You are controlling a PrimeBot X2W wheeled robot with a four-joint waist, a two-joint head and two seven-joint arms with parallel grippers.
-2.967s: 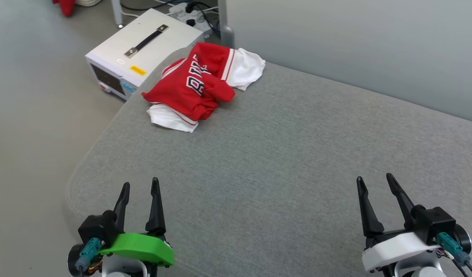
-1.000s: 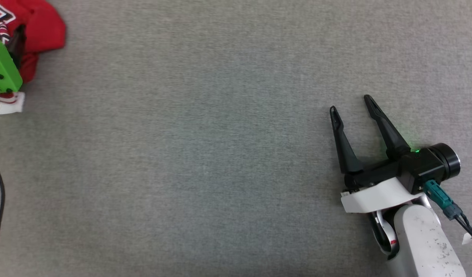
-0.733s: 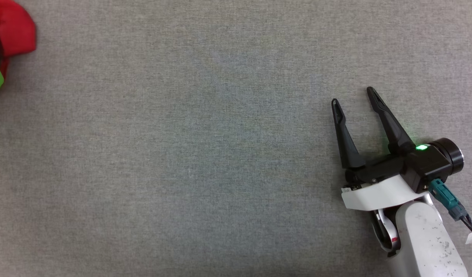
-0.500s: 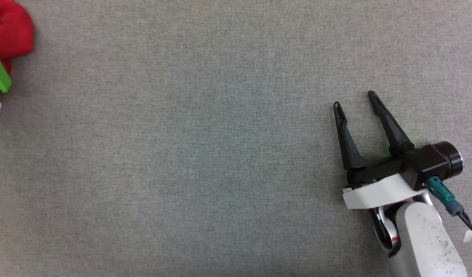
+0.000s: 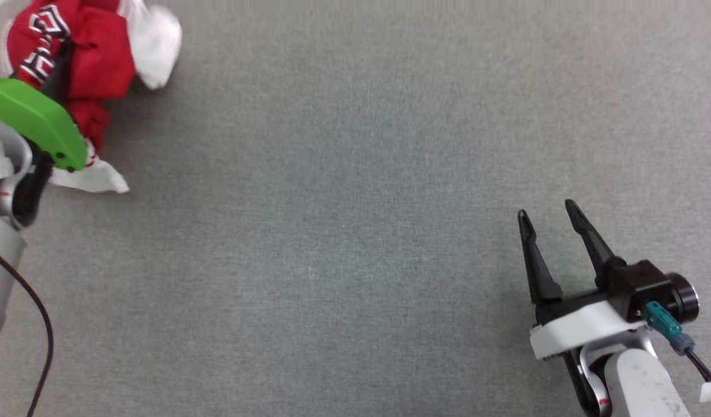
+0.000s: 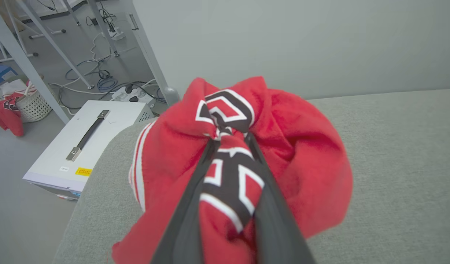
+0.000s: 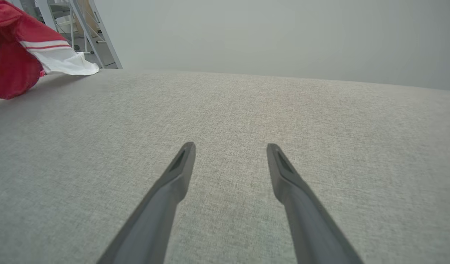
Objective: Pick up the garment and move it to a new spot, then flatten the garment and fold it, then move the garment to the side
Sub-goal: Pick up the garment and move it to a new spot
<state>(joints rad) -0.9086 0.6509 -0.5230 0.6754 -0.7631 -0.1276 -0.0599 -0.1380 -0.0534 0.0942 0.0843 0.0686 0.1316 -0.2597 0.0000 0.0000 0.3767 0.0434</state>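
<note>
Lower right of head view: right gripper idle, fingers spread wide, nothing between them, low over grey fabric surface. Upper left: left gripper pinched tight on black-and-white chest lettering of red jersey, bundle apparently raised, white sleeve dangling. Carry high enough to clear trailing sleeve, keep pinch firm, head for open centre, set down loosely to ease flattening.
</note>
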